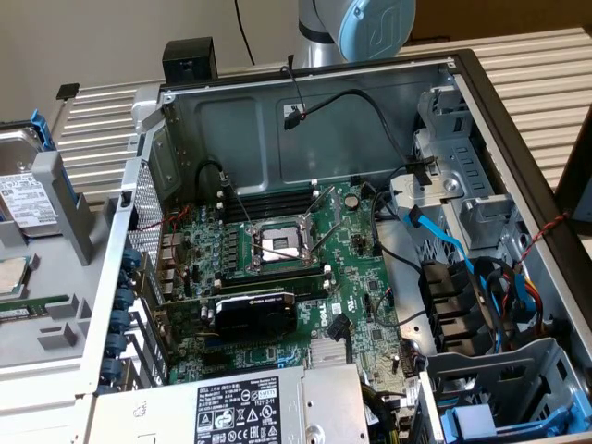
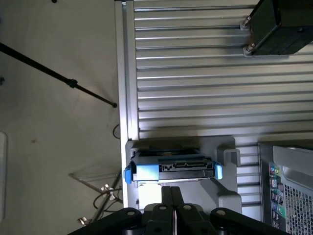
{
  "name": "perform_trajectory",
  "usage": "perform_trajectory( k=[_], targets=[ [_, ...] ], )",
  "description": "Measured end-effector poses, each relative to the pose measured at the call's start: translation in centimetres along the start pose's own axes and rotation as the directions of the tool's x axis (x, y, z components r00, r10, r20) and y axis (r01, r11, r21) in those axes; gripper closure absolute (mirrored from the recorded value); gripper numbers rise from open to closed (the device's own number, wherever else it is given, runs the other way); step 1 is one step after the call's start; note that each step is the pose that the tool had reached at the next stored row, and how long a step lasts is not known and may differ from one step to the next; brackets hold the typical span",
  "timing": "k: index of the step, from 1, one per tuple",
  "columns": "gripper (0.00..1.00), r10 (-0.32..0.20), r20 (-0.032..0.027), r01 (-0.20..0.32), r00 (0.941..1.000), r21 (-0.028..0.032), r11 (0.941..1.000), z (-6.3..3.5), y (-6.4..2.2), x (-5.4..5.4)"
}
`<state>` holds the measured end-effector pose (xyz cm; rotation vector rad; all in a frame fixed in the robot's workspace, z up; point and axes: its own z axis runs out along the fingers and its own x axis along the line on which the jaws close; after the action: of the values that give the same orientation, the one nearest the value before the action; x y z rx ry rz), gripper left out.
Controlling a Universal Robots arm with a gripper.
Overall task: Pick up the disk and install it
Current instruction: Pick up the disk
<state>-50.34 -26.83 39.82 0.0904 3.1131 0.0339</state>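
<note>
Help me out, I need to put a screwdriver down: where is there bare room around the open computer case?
The ribbed aluminium tabletop lies bare between the grey plastic holder with the blue-framed silver disk and the black box. Inside the open grey computer case it is crowded: green motherboard, blue and black cables.

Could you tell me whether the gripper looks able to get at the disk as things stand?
Probably yes: the disk stands on edge in the grey holder with its near edge uncovered, and nothing lies between it and the gripper, though its fingers are shut.
</note>
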Motion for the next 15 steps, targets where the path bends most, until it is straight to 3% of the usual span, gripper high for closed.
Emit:
perform_trajectory(
  k=[2, 7, 11, 15],
  targets=[
    [0.89, -0.013, -0.0002, 0.013, 0.9999, -0.0004, 0.9999, 0.00, 0.00, 0.02],
    [0.89, -0.104, -0.0020, 0.104, 0.9946, -0.0029, 0.9946, 0.01, 0.00, 0.02],
    [0.89, -0.176, -0.0033, 0.176, 0.9844, -0.0051, 0.9844, 0.01, 0.00, 0.02],
    [0.89, -0.246, -0.0045, 0.246, 0.9692, -0.0072, 0.9692, 0.01, 0.00, 0.02]
  ],
)
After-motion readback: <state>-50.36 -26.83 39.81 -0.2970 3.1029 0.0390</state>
